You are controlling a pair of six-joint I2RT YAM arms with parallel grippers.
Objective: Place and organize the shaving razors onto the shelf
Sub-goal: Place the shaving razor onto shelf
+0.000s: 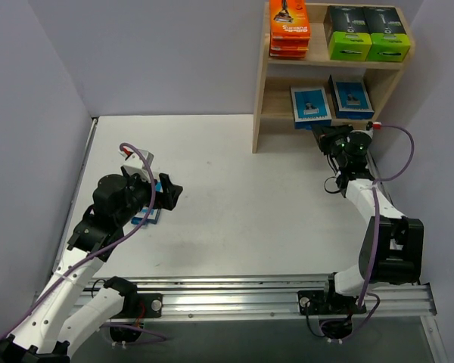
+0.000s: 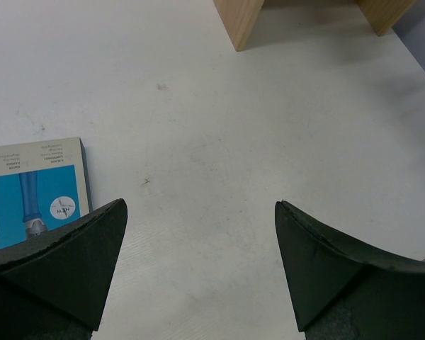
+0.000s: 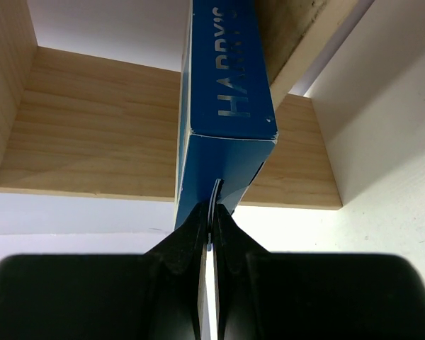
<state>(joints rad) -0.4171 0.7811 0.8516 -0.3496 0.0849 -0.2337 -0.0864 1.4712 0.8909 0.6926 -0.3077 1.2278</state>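
The wooden shelf (image 1: 259, 113) stands at the far right. Its top tier holds a stack of orange razor packs (image 1: 289, 29) and two black boxes with lime-green ends (image 1: 346, 32). Two light-blue packs (image 1: 351, 97) sit on the lower tier. My right gripper (image 1: 323, 131) is at the lower tier's front. In the right wrist view it (image 3: 214, 212) is shut on the thin end flap of a blue pack (image 3: 227, 85), seen edge-on over the shelf board (image 3: 92, 142). Another light-blue pack (image 2: 39, 191) lies on the table beside my open left gripper (image 2: 198, 205), left of its fingers.
Grey walls close in the white table on the left, back and right. The shelf's side panel foot (image 2: 237, 21) shows at the top of the left wrist view. A metal rail (image 1: 234, 291) with both arm bases runs along the near edge.
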